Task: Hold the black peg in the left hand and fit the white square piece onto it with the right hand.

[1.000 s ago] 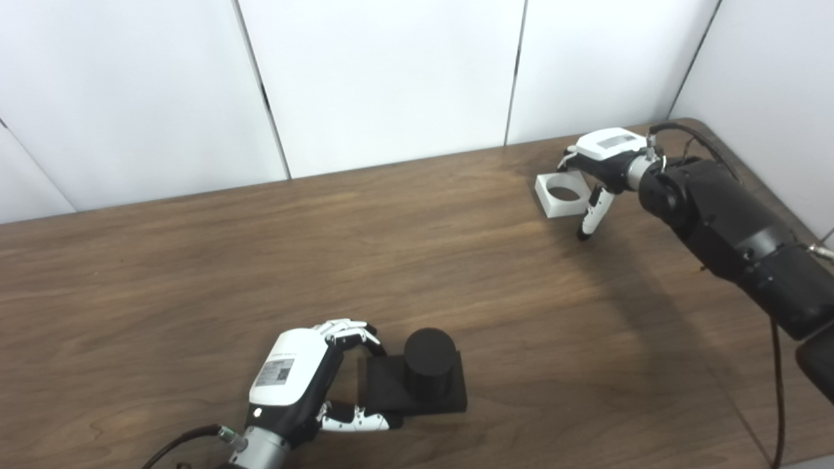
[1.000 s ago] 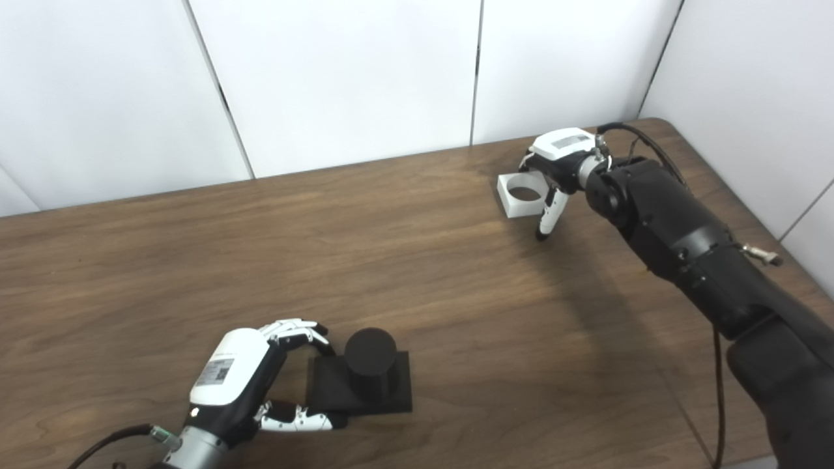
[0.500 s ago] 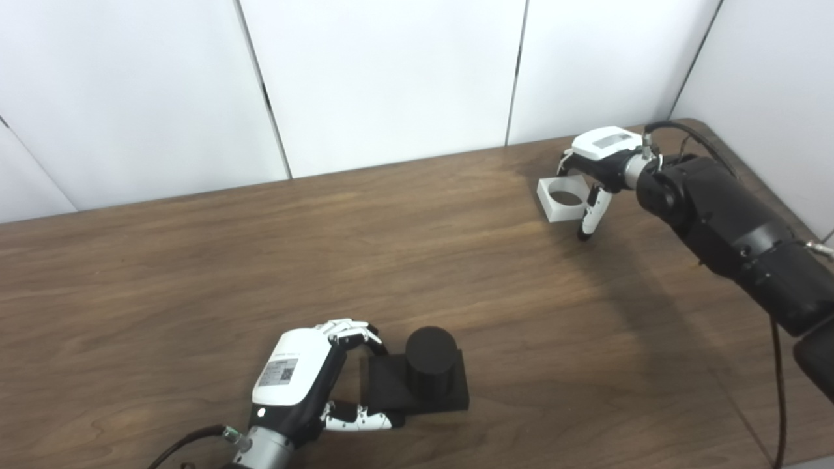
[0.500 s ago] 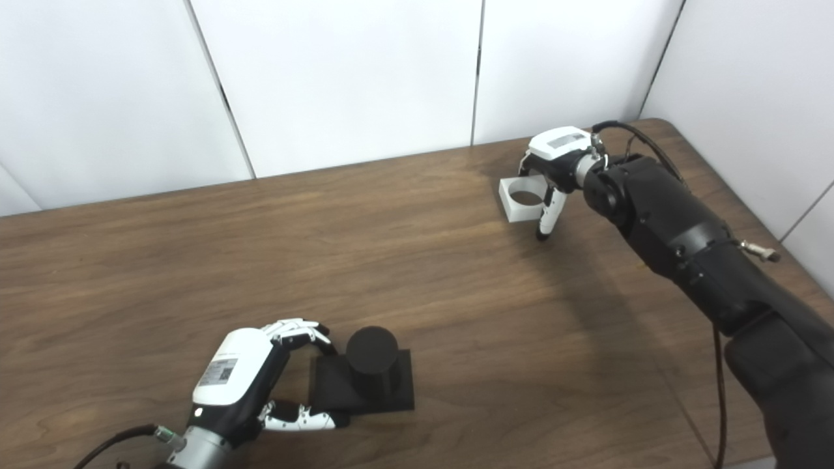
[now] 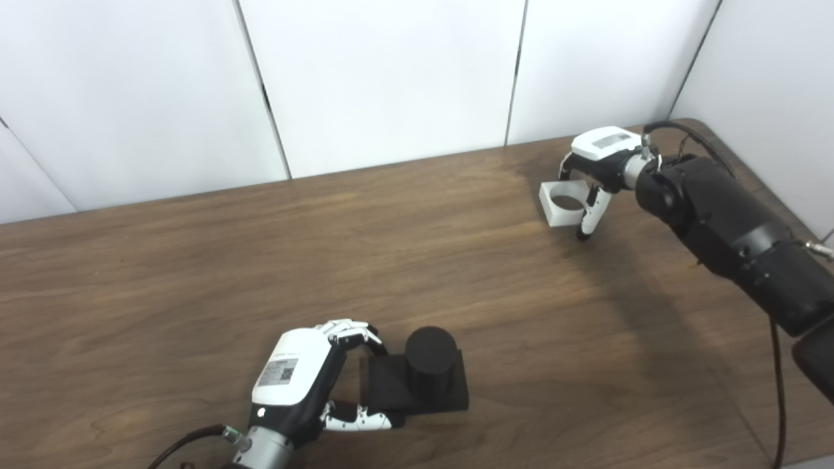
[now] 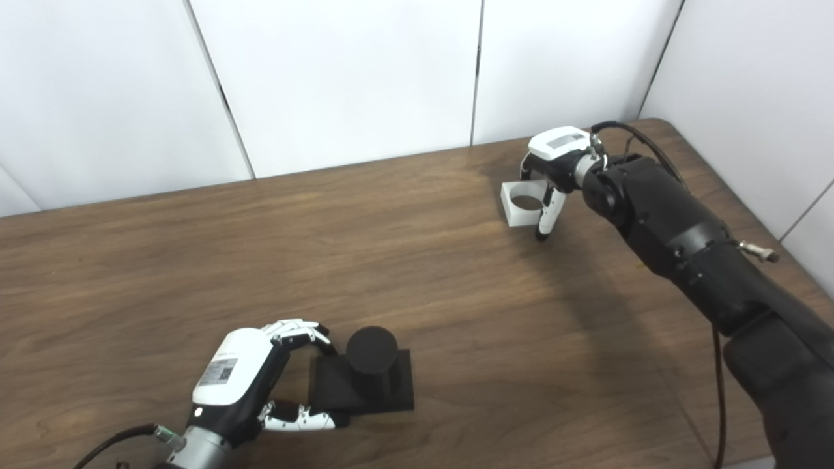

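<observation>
Left hand gripping base edge of black peg on table; right hand closing around white square piece, grasp unconfirmed.

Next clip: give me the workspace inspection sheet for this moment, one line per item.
Surface: dark brown wooden table, wood grain visible.
Job's things: black cylindrical peg on square black base, upright near the front edge; white square piece with round hole at far right.
Clutter: nothing seen.
Hands: left hand curled around the base's left edge; right hand closing around the white piece, firm hold unclear.
Cables: black cable along the right arm; another behind the left wrist.
Surroundings: white wall panels.
</observation>
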Motion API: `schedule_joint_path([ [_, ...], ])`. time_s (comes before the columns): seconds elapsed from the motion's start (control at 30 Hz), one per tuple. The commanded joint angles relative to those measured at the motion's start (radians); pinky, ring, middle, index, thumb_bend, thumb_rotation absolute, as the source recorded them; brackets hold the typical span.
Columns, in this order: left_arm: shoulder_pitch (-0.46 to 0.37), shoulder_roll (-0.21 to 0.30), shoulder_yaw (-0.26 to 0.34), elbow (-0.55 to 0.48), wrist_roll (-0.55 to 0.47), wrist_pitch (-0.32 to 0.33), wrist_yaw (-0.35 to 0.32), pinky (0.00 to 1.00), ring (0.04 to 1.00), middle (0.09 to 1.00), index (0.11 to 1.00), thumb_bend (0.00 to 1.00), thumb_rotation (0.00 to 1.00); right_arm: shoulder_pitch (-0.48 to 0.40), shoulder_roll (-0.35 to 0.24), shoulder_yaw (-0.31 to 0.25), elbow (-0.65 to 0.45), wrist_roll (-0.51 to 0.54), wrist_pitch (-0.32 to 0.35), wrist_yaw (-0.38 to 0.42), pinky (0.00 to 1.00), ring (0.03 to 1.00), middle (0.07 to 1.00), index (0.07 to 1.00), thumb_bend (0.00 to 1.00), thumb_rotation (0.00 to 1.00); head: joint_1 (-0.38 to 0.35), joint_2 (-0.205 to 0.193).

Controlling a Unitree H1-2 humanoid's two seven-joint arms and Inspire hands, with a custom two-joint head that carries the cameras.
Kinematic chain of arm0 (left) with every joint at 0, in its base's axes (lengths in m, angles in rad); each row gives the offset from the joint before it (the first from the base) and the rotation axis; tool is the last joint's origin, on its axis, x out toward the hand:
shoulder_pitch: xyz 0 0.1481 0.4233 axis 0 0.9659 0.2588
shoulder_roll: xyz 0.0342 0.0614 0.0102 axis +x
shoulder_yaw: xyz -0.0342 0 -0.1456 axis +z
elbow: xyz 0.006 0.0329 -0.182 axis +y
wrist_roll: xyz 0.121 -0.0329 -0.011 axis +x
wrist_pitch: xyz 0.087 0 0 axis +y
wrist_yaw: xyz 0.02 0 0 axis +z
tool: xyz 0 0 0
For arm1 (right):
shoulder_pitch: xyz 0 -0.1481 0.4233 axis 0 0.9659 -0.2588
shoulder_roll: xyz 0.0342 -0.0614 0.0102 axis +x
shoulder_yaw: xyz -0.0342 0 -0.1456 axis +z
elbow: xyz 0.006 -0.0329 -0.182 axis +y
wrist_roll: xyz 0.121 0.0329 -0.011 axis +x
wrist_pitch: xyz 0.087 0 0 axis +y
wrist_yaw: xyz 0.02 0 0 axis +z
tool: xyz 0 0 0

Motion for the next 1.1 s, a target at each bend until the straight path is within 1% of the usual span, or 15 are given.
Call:
schedule_joint_path([
  [0.0,0.045,0.006,-0.032,0.029,-0.009,0.032,-0.096,0.75,0.809,0.765,0.489,0.51,0.04,-0.008,0.002,-0.006,-0.01,0.002,-0.002,-0.014,0.83,0.912,0.853,0.497,0.54,0.14,0.001,0.003],
  [0.13,0.044,0.005,-0.03,0.032,-0.011,0.027,-0.094,0.74,0.808,0.764,0.489,0.51,0.04,0.0,0.007,-0.008,-0.018,0.003,0.003,-0.012,0.81,0.881,0.807,0.487,0.52,0.13,0.005,0.001],
  [0.27,0.042,0.0,-0.029,0.04,-0.013,0.024,-0.09,0.75,0.808,0.764,0.489,0.51,0.04,0.007,0.014,-0.005,-0.01,-0.003,0.0,-0.024,0.79,0.856,0.794,0.486,0.52,0.13,0.006,-0.002],
  [0.3,0.04,-0.001,-0.029,0.042,-0.011,0.025,-0.091,0.75,0.808,0.764,0.489,0.51,0.04,0.008,0.016,-0.001,-0.007,-0.006,-0.003,-0.028,0.78,0.843,0.785,0.486,0.52,0.13,0.006,-0.002],
  [0.33,0.039,-0.002,-0.03,0.042,-0.01,0.027,-0.094,0.75,0.81,0.765,0.489,0.51,0.04,0.01,0.019,0.0,-0.008,-0.006,0.0,-0.029,0.76,0.809,0.753,0.487,0.52,0.12,0.009,-0.002],
  [0.4,0.037,-0.004,-0.032,0.042,-0.009,0.032,-0.1,0.75,0.813,0.768,0.489,0.51,0.04,0.016,0.03,-0.006,-0.015,0.004,0.015,-0.024,0.73,0.781,0.726,0.487,0.52,0.12,0.019,-0.001],
  [0.5,0.036,-0.01,-0.034,0.046,-0.011,0.03,-0.098,0.76,0.816,0.77,0.489,0.51,0.04,0.025,0.037,-0.014,-0.03,0.016,0.019,-0.024,0.73,0.783,0.71,0.487,0.52,0.12,0.038,0.002],
  [0.6,0.036,-0.018,-0.038,0.051,-0.01,0.03,-0.094,0.76,0.819,0.772,0.489,0.51,0.04,0.031,0.033,-0.018,-0.063,0.014,0.019,-0.017,0.75,0.794,0.716,0.488,0.52,0.12,0.056,0.004],
  [0.67,0.034,-0.024,-0.043,0.056,0.0,0.033,-0.095,0.76,0.82,0.773,0.489,0.51,0.04,0.038,0.023,-0.022,-0.113,0.017,-0.002,-0.02,0.77,0.81,0.726,0.489,0.51,0.12,0.068,0.003],
  [0.7,0.033,-0.027,-0.045,0.059,0.003,0.034,-0.096,0.76,0.819,0.773,0.489,0.51,0.04,0.04,0.018,-0.023,-0.133,0.018,-0.01,-0.02,0.8,0.828,0.74,0.489,0.51,0.13,0.071,0.003],
  [0.77,0.031,-0.033,-0.048,0.065,0.008,0.035,-0.095,0.76,0.817,0.772,0.489,0.51,0.05,0.046,0.009,-0.03,-0.211,0.025,-0.014,0.005,0.83,0.847,0.757,0.49,0.51,0.13,0.077,0.002],
  [0.83,0.03,-0.037,-0.049,0.068,0.012,0.038,-0.097,0.76,0.819,0.773,0.49,0.51,0.05,0.053,0.006,-0.043,-0.273,0.037,-0.013,0.028,0.84,0.84,0.756,0.489,0.51,0.13,0.084,0.002],
  [0.93,0.028,-0.046,-0.051,0.073,0.022,0.039,-0.097,0.77,0.82,0.773,0.49,0.51,0.05,0.058,0.006,-0.068,-0.39,0.077,0.008,0.096,0.87,0.811,0.753,0.489,0.51,0.13,0.097,0.004],
  [1.0,0.027,-0.05,-0.051,0.076,0.027,0.038,-0.097,0.77,0.817,0.772,0.49,0.51,0.05,0.058,0.007,-0.081,-0.459,0.098,0.021,0.138,0.88,0.794,0.748,0.489,0.51,0.13,0.105,0.007],
  [1.07,0.025,-0.053,-0.052,0.082,0.031,0.036,-0.094,0.77,0.818,0.772,0.489,0.51,0.05,0.053,0.008,-0.092,-0.555,0.12,0.035,0.197,0.88,0.785,0.742,0.488,0.51,0.13,0.113,0.009],
])
